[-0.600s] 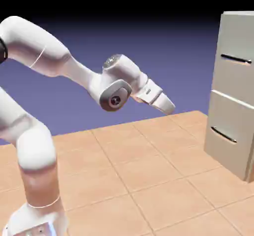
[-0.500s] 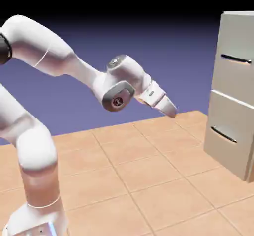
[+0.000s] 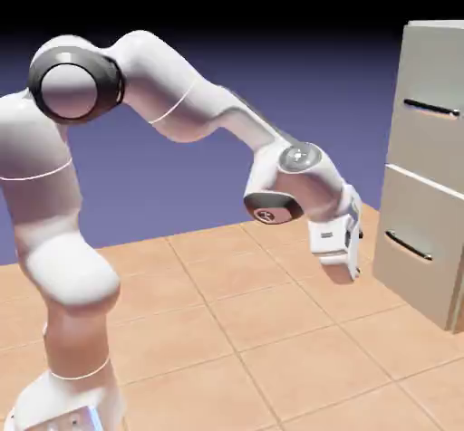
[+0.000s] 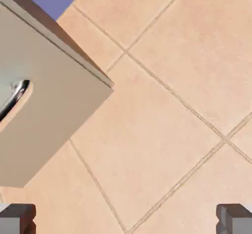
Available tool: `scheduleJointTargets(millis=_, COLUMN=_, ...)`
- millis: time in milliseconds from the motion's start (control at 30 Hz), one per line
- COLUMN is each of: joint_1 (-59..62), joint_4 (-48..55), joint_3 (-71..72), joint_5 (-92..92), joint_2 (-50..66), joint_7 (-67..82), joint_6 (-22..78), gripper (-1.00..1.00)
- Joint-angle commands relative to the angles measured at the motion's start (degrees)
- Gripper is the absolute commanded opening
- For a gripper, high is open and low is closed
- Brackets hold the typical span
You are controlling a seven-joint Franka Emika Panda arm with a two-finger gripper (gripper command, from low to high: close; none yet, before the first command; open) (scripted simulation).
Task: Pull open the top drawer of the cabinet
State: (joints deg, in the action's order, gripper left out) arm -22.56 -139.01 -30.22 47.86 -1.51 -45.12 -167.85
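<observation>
The tall pale cabinet stands at the right edge of the exterior view. Its top drawer is flush, with a thin dark bar handle. My gripper hangs left of the cabinet, at the height of the lower drawer, pointing down at the floor and well below the top handle. In the hand view the two grey fingertips stand wide apart at the bottom corners with only floor between them, so the gripper is open. A cabinet front with one end of a bar handle fills that view's left.
Tan floor tiles run from the robot base to the cabinet's foot. The lower drawer's handle sits a short way right of my hand. The white forearm arches high above the floor.
The arm has swung forward and down toward the cabinet. My hand moved right and lower, and turned from slanting outward to pointing down at the floor.
</observation>
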Motion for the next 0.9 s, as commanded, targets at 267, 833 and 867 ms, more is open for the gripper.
scheduleJointTargets(millis=267, joint_1=-10.44, joint_4=10.31, joint_3=-14.17, joint_5=22.43, joint_2=14.6, joint_7=-1.25, joint_6=2.89, gripper=0.0)
scheduleJointTargets(millis=833, joint_1=-29.92, joint_4=29.77, joint_3=-40.92, joint_5=64.79, joint_2=42.17, joint_7=-3.61, joint_6=8.34, gripper=0.0)
scheduleJointTargets(millis=867, joint_1=-31.06, joint_4=30.92, joint_3=-42.49, joint_5=67.28, joint_2=43.79, joint_7=-3.75, joint_6=8.66, gripper=0.0)
